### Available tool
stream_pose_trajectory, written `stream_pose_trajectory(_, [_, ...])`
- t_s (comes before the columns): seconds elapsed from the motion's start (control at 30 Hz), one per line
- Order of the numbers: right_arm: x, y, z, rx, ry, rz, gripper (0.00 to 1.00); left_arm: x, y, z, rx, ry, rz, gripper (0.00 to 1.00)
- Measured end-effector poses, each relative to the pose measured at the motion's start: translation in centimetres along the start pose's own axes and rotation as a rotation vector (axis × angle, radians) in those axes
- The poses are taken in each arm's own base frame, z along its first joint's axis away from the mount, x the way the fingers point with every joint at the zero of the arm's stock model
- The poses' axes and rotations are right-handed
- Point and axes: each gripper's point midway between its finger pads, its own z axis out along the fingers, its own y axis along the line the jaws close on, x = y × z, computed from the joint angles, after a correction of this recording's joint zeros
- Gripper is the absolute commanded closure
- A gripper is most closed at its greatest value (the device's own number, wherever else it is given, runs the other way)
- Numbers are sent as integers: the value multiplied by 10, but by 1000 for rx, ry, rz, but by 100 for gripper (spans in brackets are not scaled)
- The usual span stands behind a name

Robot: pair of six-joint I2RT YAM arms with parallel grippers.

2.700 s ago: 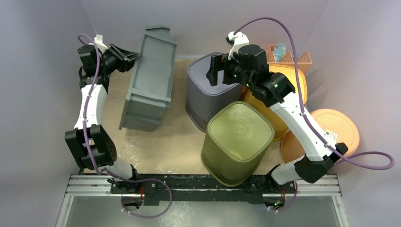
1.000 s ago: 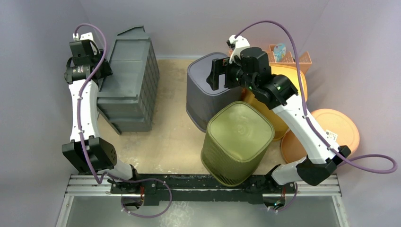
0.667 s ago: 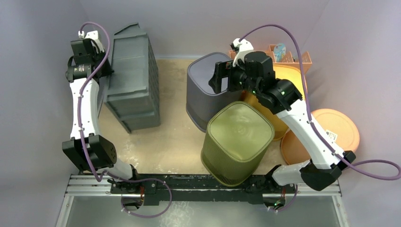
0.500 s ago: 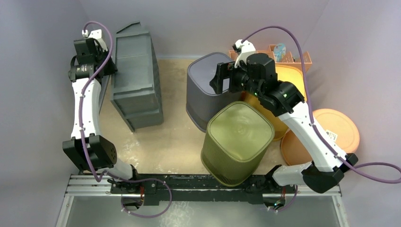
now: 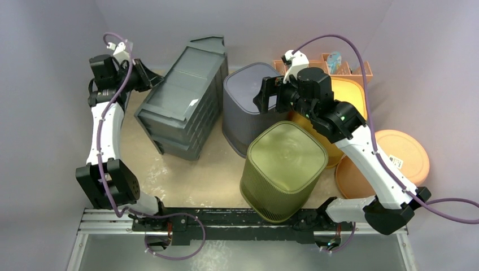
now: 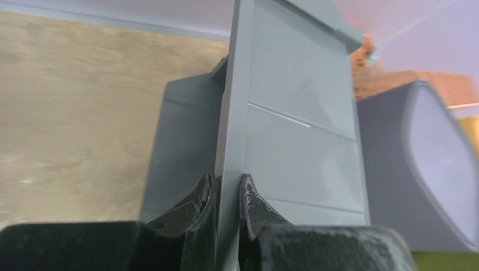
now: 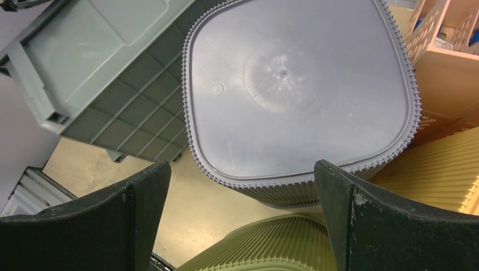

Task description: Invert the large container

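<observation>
The left claw [image 6: 226, 184] is clenched on the bin's [image 5: 181, 105] rim; the right claw [image 7: 242, 169] is held wide above the tub [image 7: 294, 84].

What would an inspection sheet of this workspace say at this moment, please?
Surface: tan tabletop, bare between the bins.
Job's things: large grey crate tilted, smooth face up, gridded side toward the grey ribbed bin.
Clutter: grey ribbed bin and olive ribbed bin, both base-up; yellow ribbed bin, orange round container and plastic organiser at right.
Grippers: left gripper shut on the crate's thin edge; right gripper open above the grey ribbed bin.
Cables: purple cables loop along both arms.
Surroundings: lilac walls; metal rail at the near edge.
</observation>
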Motion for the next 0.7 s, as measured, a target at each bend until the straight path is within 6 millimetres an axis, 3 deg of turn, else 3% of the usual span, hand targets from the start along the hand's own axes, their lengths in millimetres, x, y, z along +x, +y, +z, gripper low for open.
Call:
stream_pose_trajectory(0.17, [0,0,0,0,-1,0,0,1,5,-3,161,-76,-260,100])
stream_pose_trajectory(0.37, [2,-2,0,9,1,0,0,-4,51,-11,86,-85,-326,99])
stream_pose_trajectory(0.47, [3,-4,0,18,0,-1,0,-3,70,-13,-6,-50,-296,72])
stream_pose_trajectory(0.53, [3,-4,0,18,0,-1,0,3,82,-16,-87,-23,-288,60])
stream_pose_trajectory(0.6, [3,-4,0,18,0,-1,0,11,96,-20,-182,2,-280,50])
stream_pose_trajectory(0.7, [2,-4,0,17,-3,-1,0,23,118,-26,-309,27,-281,45])
